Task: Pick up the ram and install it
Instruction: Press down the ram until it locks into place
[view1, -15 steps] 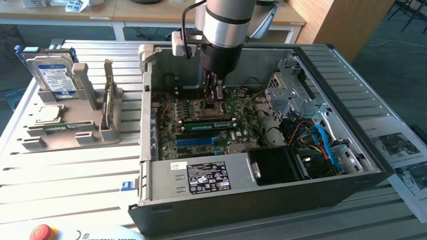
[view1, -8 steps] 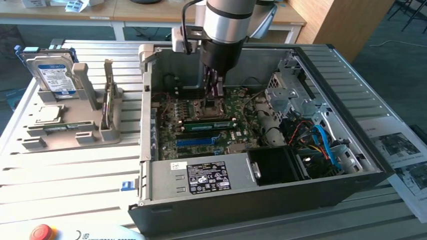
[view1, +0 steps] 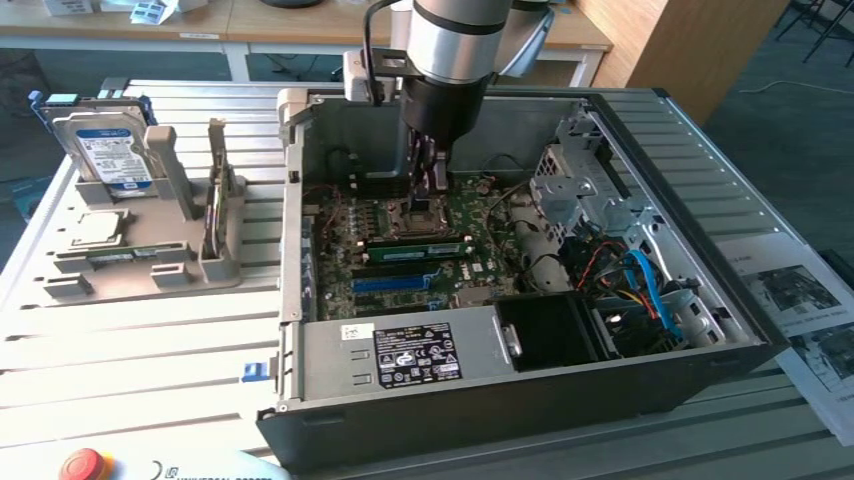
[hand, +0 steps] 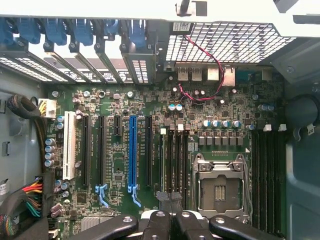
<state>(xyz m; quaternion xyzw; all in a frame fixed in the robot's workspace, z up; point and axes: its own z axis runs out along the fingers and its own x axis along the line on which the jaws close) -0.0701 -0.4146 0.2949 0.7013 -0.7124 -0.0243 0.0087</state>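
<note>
One arm reaches down into the open computer case (view1: 747, 340), which lies on a slatted table (view1: 134, 370). Its gripper (view1: 433, 190) hangs above the motherboard (view1: 501, 255) with the fingers pressed together and nothing between them. In the wrist view the closed gripper (hand: 170, 199) sits over the dark memory slots beside the empty processor socket (hand: 219, 187).

The ram (view1: 420, 248) – a thin green stick – stands on edge on the motherboard, between the socket (view1: 424, 214) and the long blue slot (view1: 400, 283). It lies just beside the fingertips on the near side (whether they touch cannot be told).

Well apart, at the exterior view's left, a grey holder (view1: 80, 285) carries a hard drive (view1: 107, 145) upright and a square silver processor chip (view1: 96, 228) lying flat. A red button (view1: 83, 465) sits at the table's near edge.
</note>
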